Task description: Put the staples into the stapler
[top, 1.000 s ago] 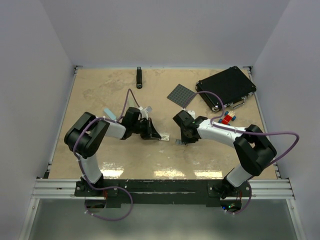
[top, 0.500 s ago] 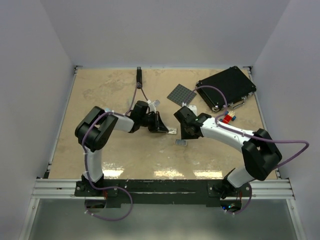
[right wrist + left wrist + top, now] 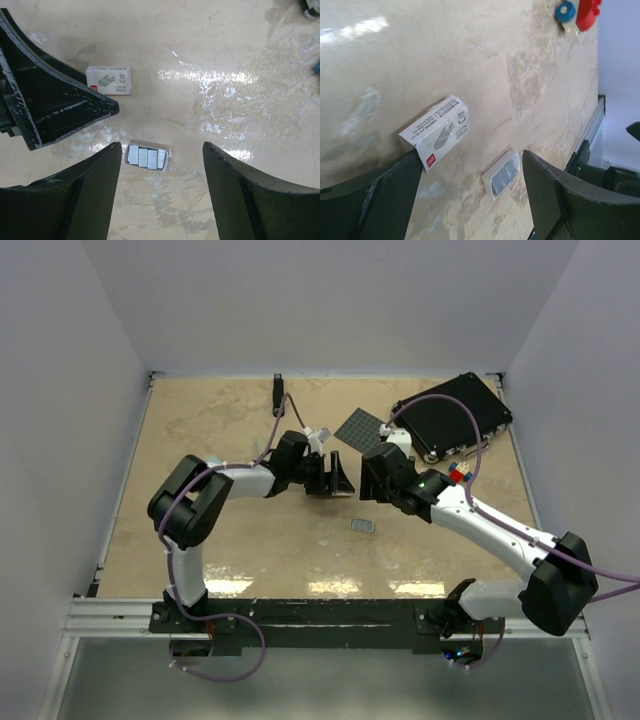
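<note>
The staples lie on the table as a small white box (image 3: 437,132) (image 3: 109,80) and a grey-blue tray (image 3: 362,526) (image 3: 502,172) (image 3: 146,156) with staple strips in it. My left gripper (image 3: 470,195) (image 3: 338,476) is open above the table; the box lies at its left fingertip and the tray nearer its right finger. My right gripper (image 3: 162,146) (image 3: 378,480) is open too and hangs over the tray with nothing between its fingers. The two grippers face each other closely at mid-table. The stapler of the task shows in the top view.
A slim black stapler (image 3: 279,392) lies at the far edge. A dark studded plate (image 3: 358,428) and a black case (image 3: 455,412) sit at the back right. Red-and-blue toy bricks (image 3: 460,475) (image 3: 577,12) lie beside the right arm.
Both grippers have opened. The left one has slid right and farther back. The right one has lifted back off the tray, which stays on the table.
</note>
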{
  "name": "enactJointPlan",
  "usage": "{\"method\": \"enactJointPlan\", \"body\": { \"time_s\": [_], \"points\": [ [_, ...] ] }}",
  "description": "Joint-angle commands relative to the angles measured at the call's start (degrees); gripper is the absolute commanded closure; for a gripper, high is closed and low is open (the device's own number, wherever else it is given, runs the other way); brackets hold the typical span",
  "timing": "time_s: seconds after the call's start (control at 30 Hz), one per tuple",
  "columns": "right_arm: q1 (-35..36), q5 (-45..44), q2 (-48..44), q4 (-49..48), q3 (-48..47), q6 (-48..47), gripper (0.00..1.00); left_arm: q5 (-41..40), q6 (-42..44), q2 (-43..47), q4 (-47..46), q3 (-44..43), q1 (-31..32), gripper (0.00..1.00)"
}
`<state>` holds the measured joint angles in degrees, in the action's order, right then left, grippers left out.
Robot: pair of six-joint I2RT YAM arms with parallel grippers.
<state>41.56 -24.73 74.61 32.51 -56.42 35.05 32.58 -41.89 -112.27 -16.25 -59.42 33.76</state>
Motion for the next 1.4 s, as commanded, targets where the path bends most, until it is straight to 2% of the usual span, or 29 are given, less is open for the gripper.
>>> {"method": "enactJointPlan", "body": {
  "time_s": [0.0, 0.1, 0.17, 0.27, 0.4, 0.5, 0.63, 0.83, 0.9, 1.0, 1.13, 1.23, 1.27, 1.37],
  "points": [
    [-0.2, -1.6, -2.2, -5.7, -0.6, -3.7, 0.27, -11.9, 7.2, 9.1, 13.9, -0.7, -2.6, 0.11],
    [-0.3, -0.3, -2.2, -8.1, -0.4, -5.4, 0.21, -21.2, 9.9, 15.7, 22.8, 0.1, -6.4, 0.07],
    [-0.3, 0.6, -1.7, -8.9, -0.4, -6.0, 0.20, -25.3, 11.5, 20.1, 25.2, 0.7, -9.2, 0.04],
    [-0.3, 1.3, -0.5, -9.9, -0.7, -7.4, 0.20, -28.2, 13.6, 22.7, 31.0, 0.1, -11.5, 0.00],
    [-0.2, 2.1, 0.5, -10.8, -1.3, -9.1, 0.20, -29.2, 15.2, 22.4, 32.6, 1.0, -13.2, 0.00],
    [-0.2, 3.4, 1.1, -11.4, -1.6, -10.2, 0.20, -30.4, 14.0, 21.3, 34.1, 0.8, -13.4, 0.00],
    [-0.3, 5.4, 2.2, -11.6, -1.9, -11.2, 0.20, -42.6, 9.7, 23.1, 37.8, 0.6, -15.9, 0.03],
    [-0.2, 6.9, 2.4, -12.1, -1.4, -11.7, 0.20, -52.2, 7.0, 26.2, 40.9, 1.0, -22.7, 0.04],
    [-0.3, 7.2, 2.6, -12.2, -1.2, -12.0, 0.20, -53.1, 7.3, 25.7, 40.2, 1.5, -24.9, 0.05],
    [-0.2, 7.2, 2.8, -12.6, -1.1, -12.6, 0.20, -49.7, 7.5, 21.7, 39.2, 0.7, -27.0, 0.05],
    [-0.2, 7.9, 3.9, -13.2, -1.3, -13.3, 0.20, -45.7, 6.9, 17.3, 38.3, -0.5, -27.1, 0.09],
    [-0.3, 8.6, 4.2, -13.7, -1.2, -13.5, 0.20, -44.4, 6.5, 16.7, 38.0, -0.2, -27.1, 0.20],
    [-0.2, 8.6, 4.4, -13.9, -1.1, -13.5, 0.20, -44.1, 6.3, 16.9, 38.0, 0.4, -27.1, 0.32],
    [-0.2, 9.0, 4.0, -14.4, -0.3, -13.7, 0.20, -42.8, 5.5, 19.4, 38.3, 2.4, -27.0, 0.54]
  ]
}}
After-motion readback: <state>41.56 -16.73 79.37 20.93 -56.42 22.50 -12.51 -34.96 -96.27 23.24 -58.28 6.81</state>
